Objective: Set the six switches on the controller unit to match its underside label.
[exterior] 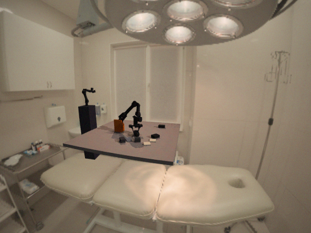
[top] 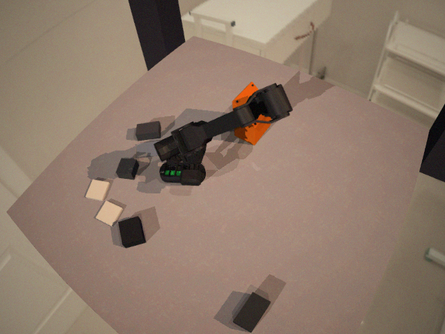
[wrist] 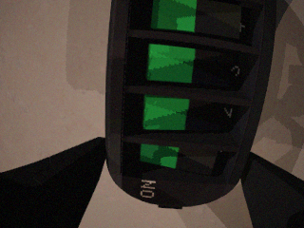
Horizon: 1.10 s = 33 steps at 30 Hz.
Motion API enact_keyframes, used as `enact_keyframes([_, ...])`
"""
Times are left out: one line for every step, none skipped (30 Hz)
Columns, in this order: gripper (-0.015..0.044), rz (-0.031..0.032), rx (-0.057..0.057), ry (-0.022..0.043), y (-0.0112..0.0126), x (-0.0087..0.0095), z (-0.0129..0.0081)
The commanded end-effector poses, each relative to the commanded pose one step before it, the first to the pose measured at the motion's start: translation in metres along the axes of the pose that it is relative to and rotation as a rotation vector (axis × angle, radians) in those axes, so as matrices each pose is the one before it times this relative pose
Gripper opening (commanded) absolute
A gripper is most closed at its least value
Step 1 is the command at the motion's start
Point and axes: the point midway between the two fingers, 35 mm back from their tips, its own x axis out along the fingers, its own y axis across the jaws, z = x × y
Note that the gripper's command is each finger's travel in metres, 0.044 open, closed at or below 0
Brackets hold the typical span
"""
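Note:
The dark grey controller unit (top: 175,173) (exterior: 136,133) (wrist: 187,191) is upright, its switches facing up. My gripper (wrist: 177,154) is shut on it, one finger at each long side near the end marked ON. In the wrist view, switches 1 to 4 show green ends on the left and dark ends on the right. Switches 2 and 3 show mottled green faces with shadowed dark ends; 1 and 4 show two-tone green and lighter dark ends. I cannot tell each setting surely. Switches 5 and 6 are out of the wrist view. The underside label is hidden. Whether the unit touches the bench is unclear.
Dark blocks (top: 148,130) (top: 127,168) (top: 131,232) and two cream tiles (top: 97,189) (top: 109,213) lie on the bench (top: 305,216) left of the unit. Another dark block (top: 251,312) lies near the bottom. An orange bracket (top: 251,134) stands beneath the arm.

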Motion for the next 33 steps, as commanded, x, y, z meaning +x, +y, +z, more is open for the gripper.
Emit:
enact_keyframes([0.0000,0.00728,-0.0002,0.00149,0.00808,0.00061,0.00207])
enact_keyframes([0.0000,0.00003,0.0000,-0.00001,0.00088,0.00000,0.00036])
enact_keyframes([0.0000,0.00003,0.0000,-0.00001,0.00088,0.00000,0.00036])
enact_keyframes([0.0000,0.00003,0.0000,0.00000,0.00088,0.00000,0.00035])
enact_keyframes([0.0000,0.00003,0.0000,0.00000,0.00070,0.00000,0.00028])
enact_keyframes([0.0000,0.00002,0.0000,0.00000,0.00043,0.00000,0.00017])
enact_keyframes([0.0000,0.00001,0.0000,0.00000,0.00030,-0.00001,0.00012])
enact_keyframes([0.0000,0.00001,0.0000,0.00000,0.00035,-0.00001,0.00014])
enact_keyframes([0.0000,0.00001,0.0000,0.00000,0.00031,0.00000,0.00013])
enact_keyframes([0.0000,0.00000,0.0000,0.00000,0.00008,-0.00008,0.00003])
enact_keyframes([0.0000,0.00000,0.0000,0.00000,0.00004,-0.00004,0.00002])
enact_keyframes([0.0000,0.00000,0.0000,0.00000,0.00000,-0.00007,0.00000])
enact_keyframes([0.0000,0.00000,0.0000,0.00000,0.00000,-0.00005,0.00000])
enact_keyframes([0.0000,0.00000,0.0000,0.00000,0.00000,-0.00007,0.00000])
enact_keyframes([0.0000,0.00000,0.0000,0.00000,0.00000,-0.00004,0.00000])
enact_keyframes([0.0000,0.00000,0.0000,0.00000,0.00000,-0.00010,0.00000])
enact_keyframes([0.0000,0.00000,0.0000,0.00000,0.00000,0.00000,0.00000])
enact_keyframes([0.0000,0.00000,0.0000,0.00000,0.00000,0.00000,0.00000])
enact_keyframes([0.0000,0.00000,0.0000,0.00000,0.00000,-0.00006,0.00000])
enact_keyframes([0.0000,0.00000,0.0000,0.00000,0.00000,-0.00006,0.00000])
enact_keyframes([0.0000,0.00000,0.0000,0.00000,0.00000,0.00000,0.00000])
enact_keyframes([0.0000,0.00000,0.0000,0.00000,0.00000,-0.00005,0.00000])
enact_keyframes([0.0000,0.00000,0.0000,0.00000,0.00000,-0.00005,0.00000])
enact_keyframes([0.0000,0.00000,0.0000,0.00000,0.00000,0.00000,0.00000])
enact_keyframes([0.0000,0.00000,0.0000,0.00000,0.00000,0.00000,0.00000])
enact_keyframes([0.0000,0.00000,0.0000,0.00000,0.00000,-0.00005,0.00000])
enact_keyframes([0.0000,0.00000,0.0000,0.00000,0.00012,-0.00001,0.00005])
enact_keyframes([0.0000,0.00001,0.0000,0.00000,0.00026,-0.00002,0.00011])
enact_keyframes([0.0000,0.00001,0.0000,0.00000,0.00025,-0.00002,0.00010])
enact_keyframes([0.0000,0.00001,0.0000,0.00000,0.00021,-0.00002,0.00009])
enact_keyframes([0.0000,0.00000,0.0000,0.00000,0.00008,-0.00001,0.00003])
enact_keyframes([0.0000,0.00000,0.0000,0.00000,0.00000,-0.00007,0.00000])
enact_keyframes([0.0000,0.00000,0.0000,0.00000,0.00000,-0.00006,0.00000])
